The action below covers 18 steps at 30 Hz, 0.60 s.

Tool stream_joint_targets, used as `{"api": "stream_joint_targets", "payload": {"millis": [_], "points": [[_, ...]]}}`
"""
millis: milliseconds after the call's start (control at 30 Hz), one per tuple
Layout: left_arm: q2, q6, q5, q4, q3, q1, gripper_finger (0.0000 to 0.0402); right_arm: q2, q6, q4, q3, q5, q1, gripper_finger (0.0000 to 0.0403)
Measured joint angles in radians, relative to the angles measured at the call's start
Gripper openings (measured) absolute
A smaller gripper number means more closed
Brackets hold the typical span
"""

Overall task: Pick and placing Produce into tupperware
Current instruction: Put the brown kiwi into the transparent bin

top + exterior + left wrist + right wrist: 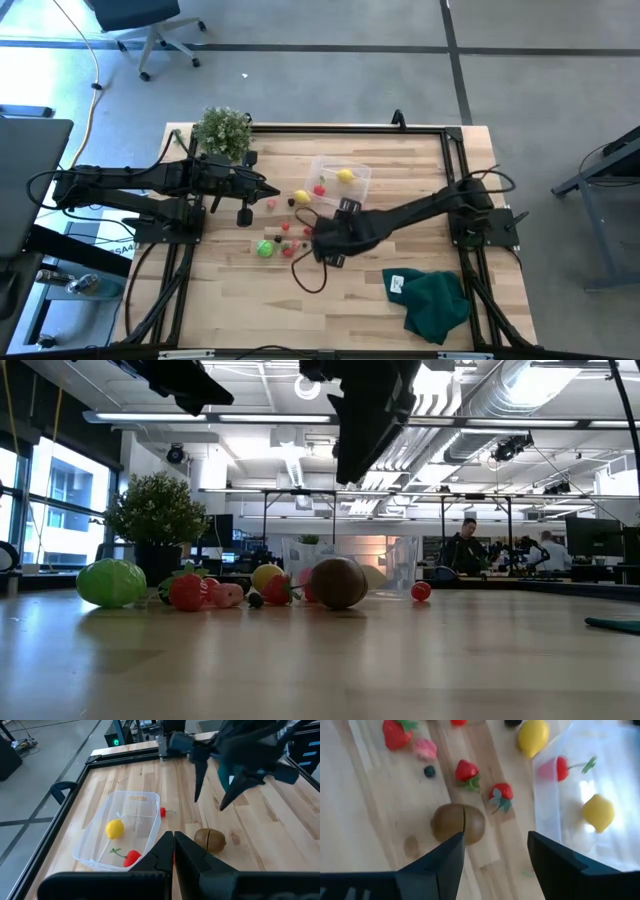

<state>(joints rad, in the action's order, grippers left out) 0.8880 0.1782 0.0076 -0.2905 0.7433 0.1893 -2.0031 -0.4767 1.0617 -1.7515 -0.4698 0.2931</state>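
The clear tupperware [352,168] stands at the table's far middle with a yellow lemon [114,828] and a red piece [132,857] inside. Loose produce lies to its near left: a brown kiwi [457,824], red strawberries [465,771], a second lemon [533,737], a green piece [265,248] and a small red cherry [163,811]. My right gripper [495,851] hovers open above the table, slanting down, with the kiwi just ahead of its fingertips. My left gripper [173,845] is shut and empty, held above the table's left side.
A leafy potted plant [222,130] stands at the far left corner. A dark green cloth [432,300] lies at the near right. A black frame [350,128] runs around the table's edges. People stand in the room beyond the table.
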Motion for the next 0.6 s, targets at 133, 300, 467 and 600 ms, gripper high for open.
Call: {"api": "stream_joint_targets", "payload": {"millis": [133,300,467,600], "points": [[0.000,0.000,0.000,0.000,0.000,0.000,0.0005,0.001,-0.050,-0.004,0.000,-0.060,0.044,0.0209],[0.000,0.000,0.000,0.000,0.000,0.000,0.0005,0.001,-0.228,-0.007,0.000,-0.009,0.060,0.0209],[0.000,0.000,0.000,0.000,0.000,0.000,0.0005,0.001,-0.501,-0.010,0.000,0.141,0.033,0.0209],[0.000,0.000,0.000,0.000,0.000,0.000,0.0005,0.001,-0.758,-0.013,0.000,0.310,-0.015,0.0209]]}}
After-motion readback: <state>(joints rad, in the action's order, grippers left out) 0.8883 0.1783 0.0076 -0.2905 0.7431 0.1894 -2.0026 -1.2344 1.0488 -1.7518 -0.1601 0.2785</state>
